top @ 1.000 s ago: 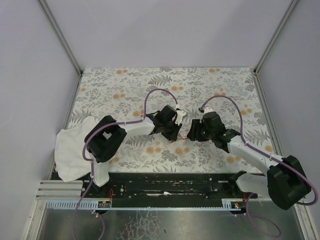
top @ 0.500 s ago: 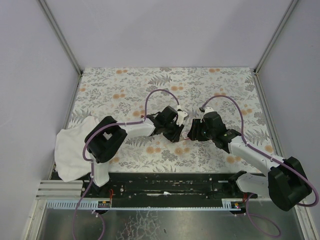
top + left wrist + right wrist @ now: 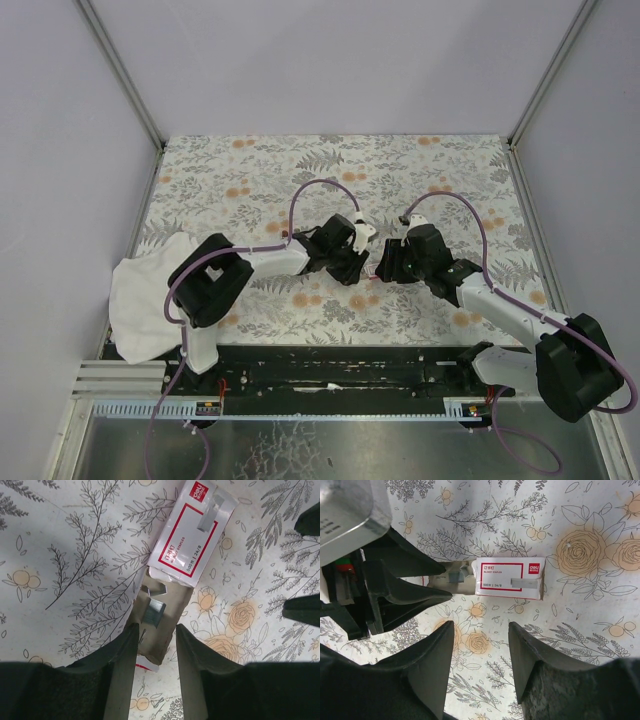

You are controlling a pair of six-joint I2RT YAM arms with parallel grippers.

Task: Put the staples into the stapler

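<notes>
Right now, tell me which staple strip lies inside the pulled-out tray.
The darker strip in the tan tray, just ahead of the left gripper. The other strip lies on top of the box.

Table (image 3: 250,170) has a flowery cover. Lying on it: a small red-and-white staple box (image 3: 187,540), its tan tray (image 3: 176,596) slid out with staples (image 3: 155,613) inside, plus a crumpled white cloth (image 3: 145,300) at the left edge.
</notes>
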